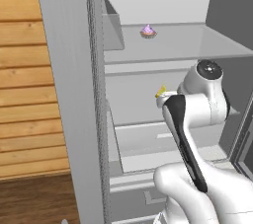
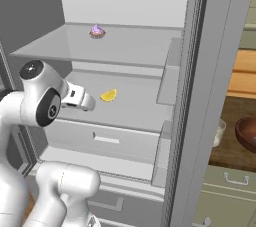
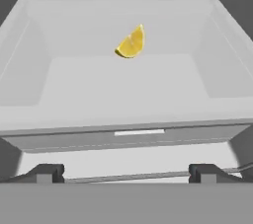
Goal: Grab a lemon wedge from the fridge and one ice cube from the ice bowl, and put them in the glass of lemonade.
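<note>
One lemon wedge (image 3: 131, 43) beyond open claw (image 3: 126, 172)

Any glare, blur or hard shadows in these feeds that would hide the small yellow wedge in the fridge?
Hand view: flat, even rendered light, the small yellow lemon wedge sharp against the pale grey fridge shelf, no glare. Right base view: wedge clear, slightly soft edges. Left base view: the white arm covers a small part of it, most of it showing.

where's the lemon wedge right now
The small bright yellow lemon wedge lies on the grey fridge's middle shelf, one shelf below the purple-frosted cupcake, just ahead of the open two-finger gripper, untouched.
</note>
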Controlling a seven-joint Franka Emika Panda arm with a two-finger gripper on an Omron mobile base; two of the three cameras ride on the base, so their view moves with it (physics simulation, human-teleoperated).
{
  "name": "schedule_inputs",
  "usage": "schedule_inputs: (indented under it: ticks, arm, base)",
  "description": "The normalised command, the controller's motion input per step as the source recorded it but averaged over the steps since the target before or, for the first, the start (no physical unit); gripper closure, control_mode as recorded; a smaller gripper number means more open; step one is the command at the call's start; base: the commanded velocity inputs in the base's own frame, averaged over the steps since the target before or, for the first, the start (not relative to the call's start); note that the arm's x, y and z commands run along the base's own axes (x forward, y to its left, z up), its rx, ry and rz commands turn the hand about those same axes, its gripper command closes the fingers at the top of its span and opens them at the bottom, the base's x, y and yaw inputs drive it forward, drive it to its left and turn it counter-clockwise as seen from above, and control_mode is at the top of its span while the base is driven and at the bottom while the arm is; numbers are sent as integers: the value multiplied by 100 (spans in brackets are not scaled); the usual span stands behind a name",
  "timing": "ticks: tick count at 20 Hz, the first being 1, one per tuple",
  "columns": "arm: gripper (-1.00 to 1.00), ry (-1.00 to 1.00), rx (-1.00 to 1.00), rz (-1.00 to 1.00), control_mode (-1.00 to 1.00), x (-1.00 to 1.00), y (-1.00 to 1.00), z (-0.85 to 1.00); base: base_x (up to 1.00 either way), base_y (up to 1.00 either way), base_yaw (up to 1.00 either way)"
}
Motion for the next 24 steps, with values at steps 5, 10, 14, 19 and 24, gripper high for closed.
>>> schedule_inputs:
  ticks: [5,10,14,19,24]
  arm:
    - [-100,5,0,-14,-100,47,0,-78]
    - [-100,1,0,-7,-100,61,0,-7]
    - [-100,8,0,-1,-100,95,-1,0]
    - [-100,6,0,0,-100,48,-5,0]
    - [-100,1,0,0,-100,53,-1,0]
  base:
    - [0,0,0]
    - [0,0,0]
    - [0,0,0]
    - [0,0,0]
    - [0,0,0]
